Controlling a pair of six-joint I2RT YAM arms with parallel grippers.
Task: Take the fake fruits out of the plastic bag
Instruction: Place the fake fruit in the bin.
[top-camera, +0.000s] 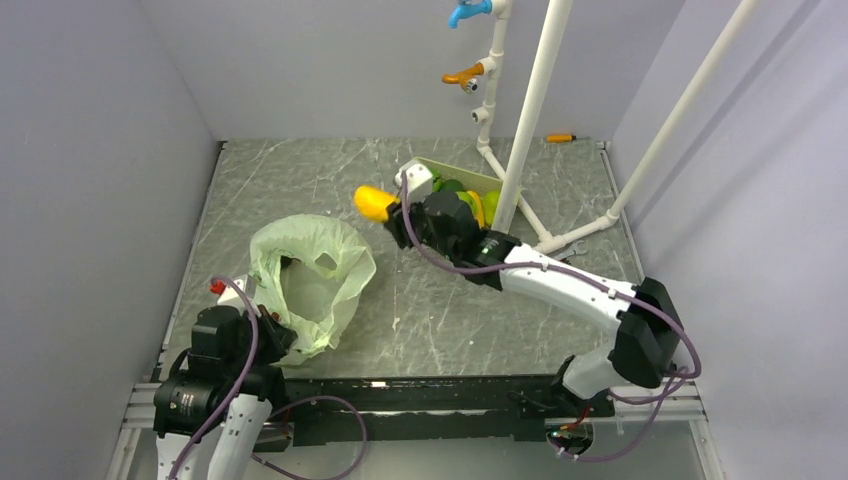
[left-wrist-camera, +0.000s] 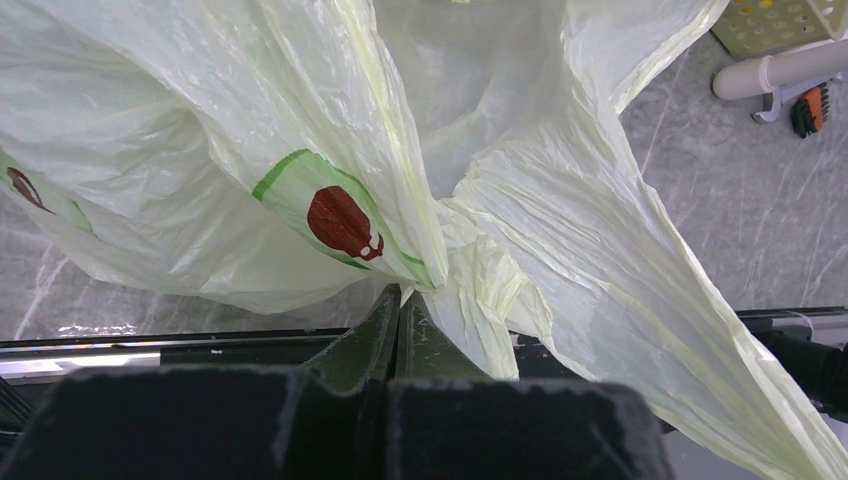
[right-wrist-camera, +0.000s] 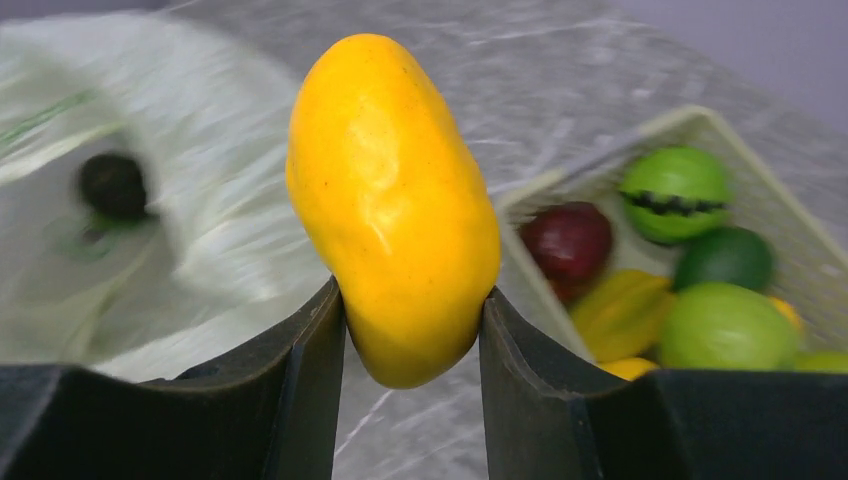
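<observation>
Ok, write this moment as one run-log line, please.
left gripper: shut on plastic bag | right gripper: shut on yellow fruit, out of bag, near tray | tray: several fruits inside | bag contents: unclear

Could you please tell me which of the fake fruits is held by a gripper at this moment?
The yellow oblong fruit, clamped between the fingers of the right gripper; the other fruits in clear view lie loose in the beige tray.
</observation>
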